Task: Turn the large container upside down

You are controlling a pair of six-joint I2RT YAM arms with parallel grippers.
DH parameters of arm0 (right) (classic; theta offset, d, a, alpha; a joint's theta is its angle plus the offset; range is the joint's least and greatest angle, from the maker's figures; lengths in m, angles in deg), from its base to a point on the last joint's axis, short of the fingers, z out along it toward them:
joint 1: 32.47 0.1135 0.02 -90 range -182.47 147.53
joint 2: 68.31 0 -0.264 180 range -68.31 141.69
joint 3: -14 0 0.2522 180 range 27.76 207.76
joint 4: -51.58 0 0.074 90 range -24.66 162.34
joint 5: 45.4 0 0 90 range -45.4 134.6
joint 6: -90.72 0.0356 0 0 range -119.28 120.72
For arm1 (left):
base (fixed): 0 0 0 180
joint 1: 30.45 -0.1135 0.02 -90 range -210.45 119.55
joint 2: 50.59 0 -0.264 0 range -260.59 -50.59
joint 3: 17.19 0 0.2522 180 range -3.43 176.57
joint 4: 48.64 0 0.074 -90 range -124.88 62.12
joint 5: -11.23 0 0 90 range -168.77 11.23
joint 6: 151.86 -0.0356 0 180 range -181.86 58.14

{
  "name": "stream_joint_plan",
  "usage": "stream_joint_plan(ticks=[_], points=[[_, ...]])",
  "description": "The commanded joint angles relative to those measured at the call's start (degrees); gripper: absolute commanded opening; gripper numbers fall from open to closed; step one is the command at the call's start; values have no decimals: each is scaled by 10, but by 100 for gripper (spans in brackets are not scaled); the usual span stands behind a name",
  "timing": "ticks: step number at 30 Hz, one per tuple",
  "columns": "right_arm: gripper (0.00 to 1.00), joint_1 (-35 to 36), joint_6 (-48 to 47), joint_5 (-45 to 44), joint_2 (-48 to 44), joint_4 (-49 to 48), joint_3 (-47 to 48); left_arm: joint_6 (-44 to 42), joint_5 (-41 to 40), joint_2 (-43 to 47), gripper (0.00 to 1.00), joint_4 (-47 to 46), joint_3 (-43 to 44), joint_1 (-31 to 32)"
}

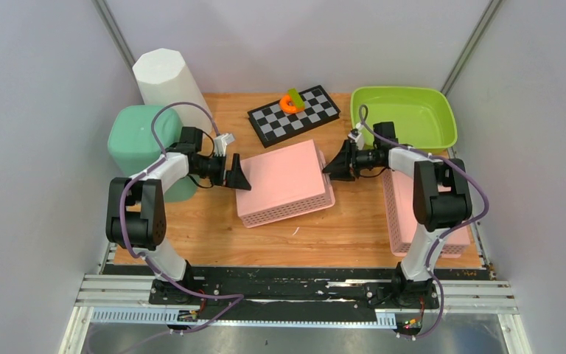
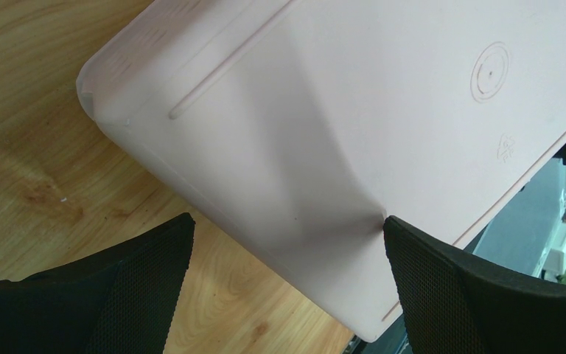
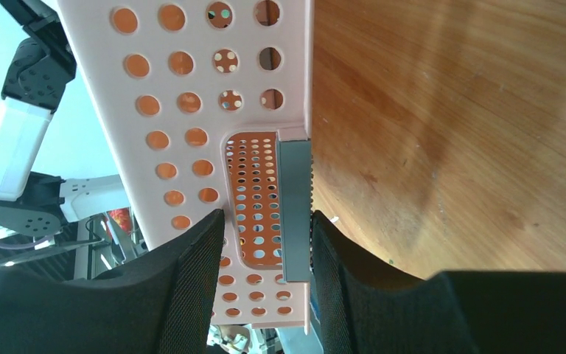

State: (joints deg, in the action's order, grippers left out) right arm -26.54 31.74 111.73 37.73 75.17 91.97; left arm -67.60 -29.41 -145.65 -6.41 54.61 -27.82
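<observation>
A white-walled booth encloses a wooden tabletop (image 1: 214,236). The pink large container (image 1: 284,181) lies between the two pincers with its smooth base up. The right pincer (image 1: 332,164) is part open around the container's end rim just ahead of it, probably because a hold on the lip by the handle cut-out gives leverage for the flip. The left pincer (image 1: 237,177) is spread wide, with the opposite end directly in front of it. It looks placed as a guard or brace rather than a grip.

The right wrist view shows what the overhead view cannot: the fingers straddle the rim lip (image 3: 295,206) of the perforated end wall (image 3: 191,110), which is raised off the wood. The left wrist view shows the round moulded stamp (image 2: 490,72) on the base. One finger sits just at the base's edge and the other is well apart from it. The container is not fully settled.
</observation>
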Motion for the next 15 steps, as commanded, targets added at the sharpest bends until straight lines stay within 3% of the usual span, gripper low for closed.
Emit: stream_joint_plan(ticks=[1,15], points=[[48,-4,-21,-25,21,0,-13,4,-16,1,100,-17,-12,-5],[48,-4,-45,-75,31,17,-13,11,-23,5,100,-26,-15,-5]])
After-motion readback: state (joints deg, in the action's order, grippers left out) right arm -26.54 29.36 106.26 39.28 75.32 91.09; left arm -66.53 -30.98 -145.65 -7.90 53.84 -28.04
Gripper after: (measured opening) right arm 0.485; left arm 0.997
